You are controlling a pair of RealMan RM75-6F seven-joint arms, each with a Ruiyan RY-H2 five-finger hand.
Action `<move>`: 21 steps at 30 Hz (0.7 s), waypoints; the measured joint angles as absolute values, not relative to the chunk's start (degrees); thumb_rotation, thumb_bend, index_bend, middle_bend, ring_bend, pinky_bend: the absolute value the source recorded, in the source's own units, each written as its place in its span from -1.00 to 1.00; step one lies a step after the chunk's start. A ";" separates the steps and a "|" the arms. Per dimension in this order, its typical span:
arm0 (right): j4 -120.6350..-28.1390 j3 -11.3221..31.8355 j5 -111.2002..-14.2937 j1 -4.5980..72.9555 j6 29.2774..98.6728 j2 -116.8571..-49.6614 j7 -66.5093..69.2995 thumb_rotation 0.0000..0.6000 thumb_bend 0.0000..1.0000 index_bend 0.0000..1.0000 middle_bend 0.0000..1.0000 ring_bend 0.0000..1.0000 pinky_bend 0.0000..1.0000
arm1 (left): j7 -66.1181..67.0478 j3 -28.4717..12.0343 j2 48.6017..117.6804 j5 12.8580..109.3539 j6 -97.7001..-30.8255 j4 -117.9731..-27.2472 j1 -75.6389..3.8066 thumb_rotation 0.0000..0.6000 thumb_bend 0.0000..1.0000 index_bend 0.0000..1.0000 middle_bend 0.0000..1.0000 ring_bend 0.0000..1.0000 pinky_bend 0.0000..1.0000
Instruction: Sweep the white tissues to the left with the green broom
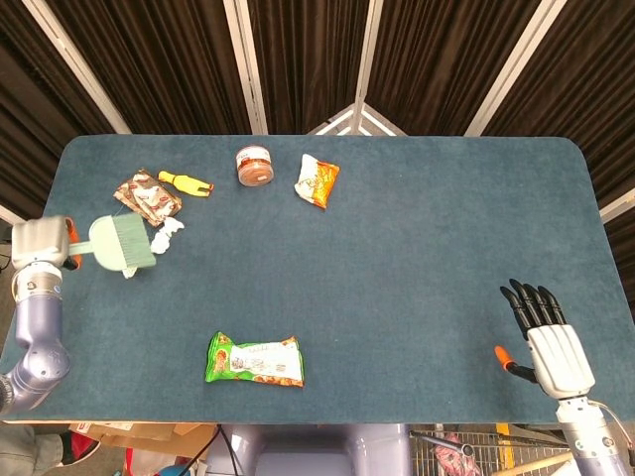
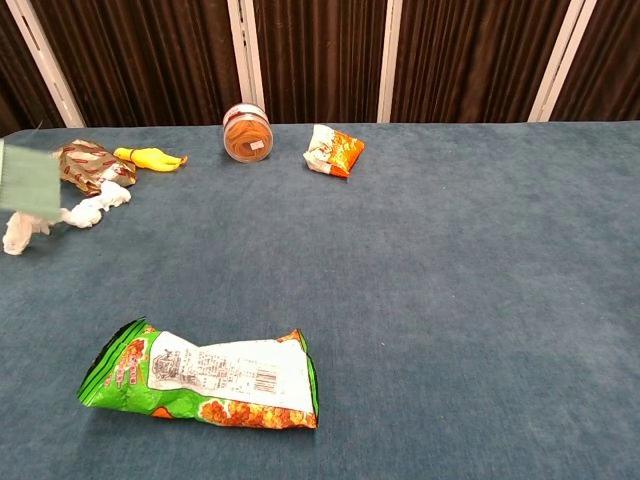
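Observation:
The green broom (image 1: 124, 243) hovers at the table's left side, bristles pointing right, and my left hand (image 1: 42, 245) grips its handle at the table's left edge. One white tissue (image 1: 167, 235) lies just right of the bristles, and another tissue (image 1: 129, 270) peeks out under the broom's near edge. In the chest view the broom (image 2: 25, 180) is cut by the left border, with one tissue (image 2: 98, 205) to its right and one tissue (image 2: 18, 230) below it. My right hand (image 1: 544, 332) hovers open, fingers spread, near the front right of the table.
A brown snack packet (image 1: 147, 196) and a yellow toy (image 1: 186, 181) lie just behind the tissues. A jar (image 1: 255, 166) and an orange-white snack bag (image 1: 317, 180) sit at the back centre. A green snack bag (image 1: 254, 359) lies near the front edge.

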State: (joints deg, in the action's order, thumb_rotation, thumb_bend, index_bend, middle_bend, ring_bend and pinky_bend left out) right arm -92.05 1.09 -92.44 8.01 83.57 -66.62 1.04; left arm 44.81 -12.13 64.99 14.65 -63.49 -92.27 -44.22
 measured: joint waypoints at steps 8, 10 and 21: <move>-92.11 1.14 -92.36 8.22 83.25 -66.65 1.36 1.00 -0.39 -1.00 -1.00 -1.00 -1.00 | 37.16 -15.96 65.67 22.67 -62.76 -94.98 -44.11 1.00 0.63 0.66 1.00 1.00 0.99; -92.04 1.16 -92.32 8.25 83.20 -66.61 1.52 1.00 -0.39 -1.00 -1.00 -1.00 -1.00 | 38.11 -15.88 67.39 22.37 -63.10 -94.91 -45.05 1.00 0.63 0.66 1.00 1.00 0.99; -91.74 1.08 -92.20 8.05 83.45 -66.24 2.56 1.00 -0.39 -1.00 -1.00 -1.00 -1.00 | 47.20 -13.11 77.96 17.54 -65.88 -89.62 -50.05 1.00 0.63 0.66 1.00 1.00 0.99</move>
